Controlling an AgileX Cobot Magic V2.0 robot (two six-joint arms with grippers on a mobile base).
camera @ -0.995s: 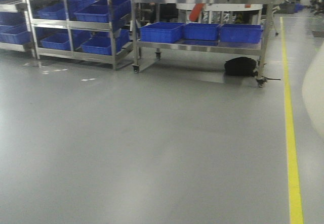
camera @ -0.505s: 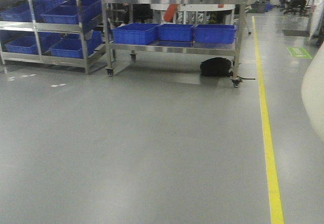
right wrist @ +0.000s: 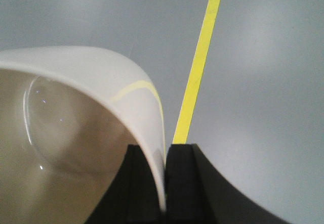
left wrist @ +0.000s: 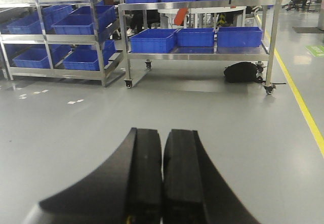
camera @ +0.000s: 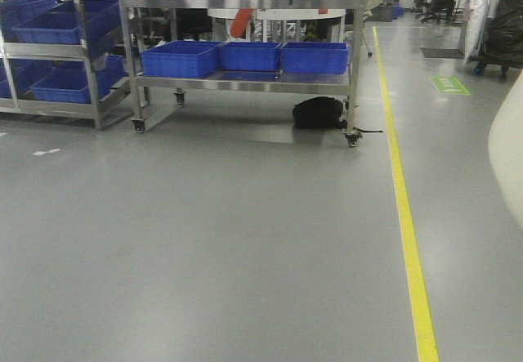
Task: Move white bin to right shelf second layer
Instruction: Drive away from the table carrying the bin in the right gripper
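The white bin (right wrist: 96, 67) hangs over the grey floor, glossy and off-white, with its hollow inside filling the lower left of the right wrist view. My right gripper (right wrist: 164, 150) is shut on its rim, one finger inside the wall and one outside. In the front view only a curved slice of the white bin (camera: 508, 162) shows at the right edge. My left gripper (left wrist: 163, 133) is shut with nothing between its pads and points over the floor toward the trolley. The right shelf second layer is out of view.
A wheeled steel trolley (camera: 245, 2) with blue crates (camera: 180, 58) stands ahead, a black bag (camera: 317, 113) under it. Steel racks (camera: 91, 100) with more blue crates stand at the left. A yellow floor line (camera: 404, 215) runs away on the right, a green floor mark (camera: 449, 85) beyond it.
The front view has swung to the right: trolley, racks and yellow line have slid left in the frame, and desks at the far right have come into sight. The bin stays at the right edge.
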